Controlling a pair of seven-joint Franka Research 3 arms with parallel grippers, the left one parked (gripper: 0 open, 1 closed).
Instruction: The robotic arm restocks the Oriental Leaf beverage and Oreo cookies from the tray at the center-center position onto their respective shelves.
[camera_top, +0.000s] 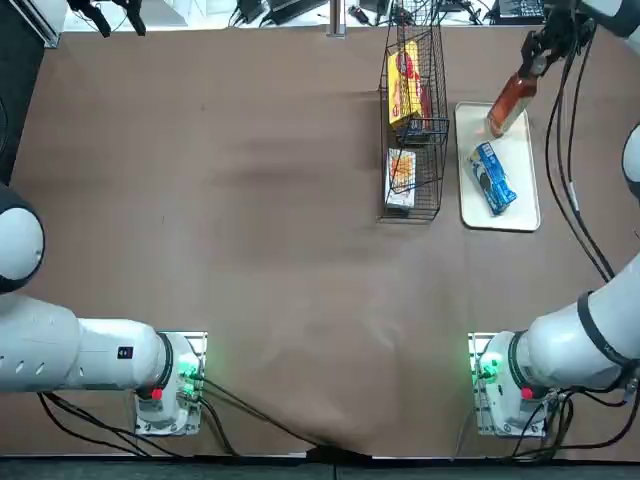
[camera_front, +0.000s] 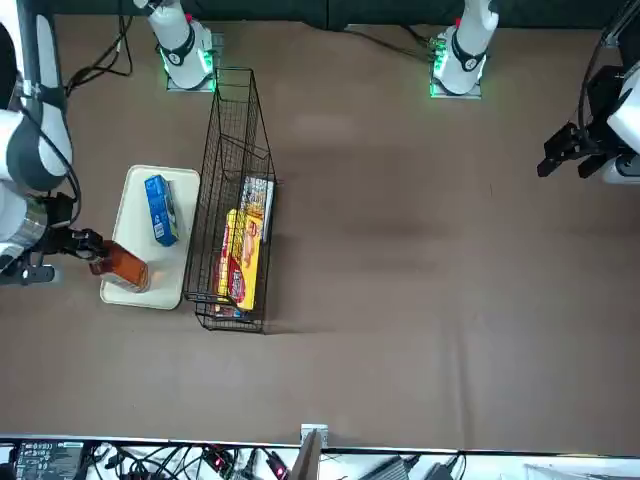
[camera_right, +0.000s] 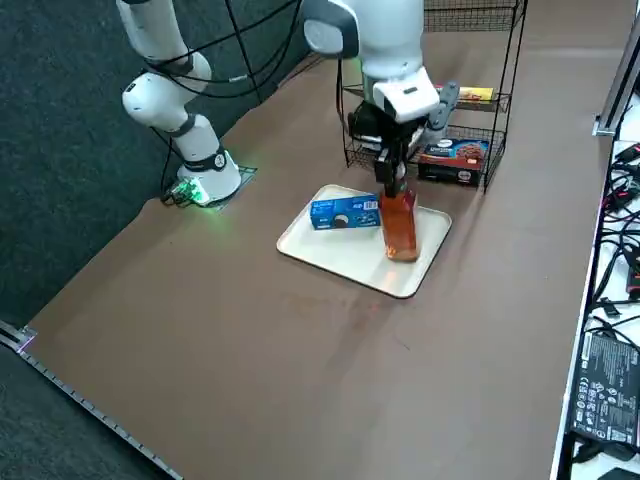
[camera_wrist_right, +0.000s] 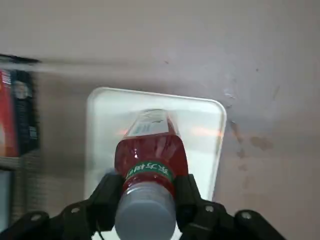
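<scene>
Across the brown table (camera_top: 250, 260), the working robotic arm (camera_right: 395, 40) reaches out to the far end of the tray, and it is the arm on whose side both goods lie. To the robot's left of the tray stands the tall black wire rack (camera_top: 432, 190), just beside it, its long footprint running away from the bases much as the tray does. A yellow-and-red box (camera_top: 404, 85) sits within its wires. The cream-white tray (camera_top: 525, 205) lies flat between the rack and the arm's trailing cables (camera_top: 572, 170). Over its far part, the right gripper (camera_wrist_right: 151, 181) has its two fingers closed about the neck of the tea bottle (camera_top: 512, 103). That bottle hangs nearly plumb: its long axis runs from the cap (camera_wrist_right: 145, 215) down toward the base, which points downward. Whether the base touches the tray I cannot tell. Nearer the bases, the blue Oreo packet (camera_top: 493, 178) rests on the tray, apart from the fingers.

So the rack lies to the bottle's left. The next move likely calls for lift first, then travel left; carried low, that base could catch the wires.
</scene>
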